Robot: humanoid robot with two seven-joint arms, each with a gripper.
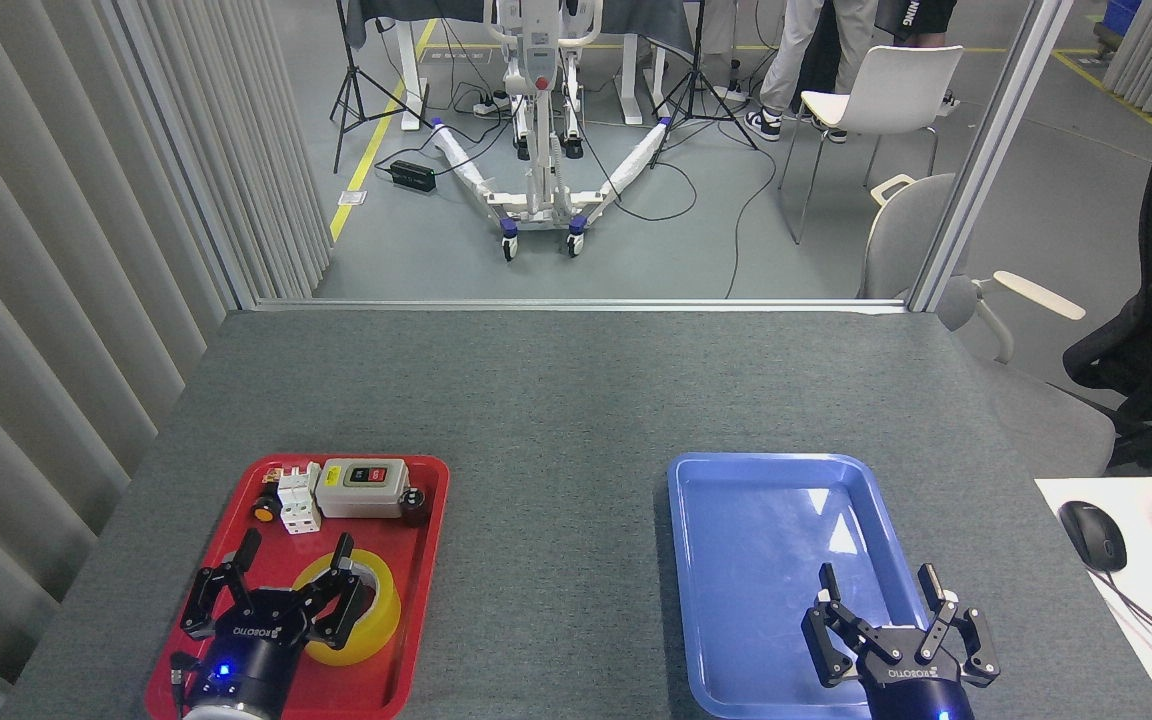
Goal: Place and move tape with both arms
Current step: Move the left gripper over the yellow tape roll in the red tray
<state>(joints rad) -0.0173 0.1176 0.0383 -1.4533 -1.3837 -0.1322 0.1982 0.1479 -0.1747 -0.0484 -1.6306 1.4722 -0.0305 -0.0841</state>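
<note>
Left tool [296, 575]: fingers spread, over the near half of the red tray [426, 640]; 1 finger stands across the tape's rim, the others off to its left. It grips nothing yet, and likely sits there to line up a grasp.
Right tool [881, 605]: fingers spread and empty, over the near right corner of the blue tray [736, 640]. It looks parked as the receiving side for a 2-arm transfer.
Tape [376, 620]: yellow roll lying flat in the red tray, core hole up, just right of the left tool's centre. Lying flat, it offers its rim to fingers coming from above.
Blue tray: bare, glossy, well apart from the red tray. Probably where the roll is meant to go.
Switch box [364, 487]: grey, with small electrical parts [298, 498] beside it at the red tray's far end, near the tape but not touching it.
Worktop [556, 390]: grey felt, carrying both trays side by side, 1 before each arm.
</note>
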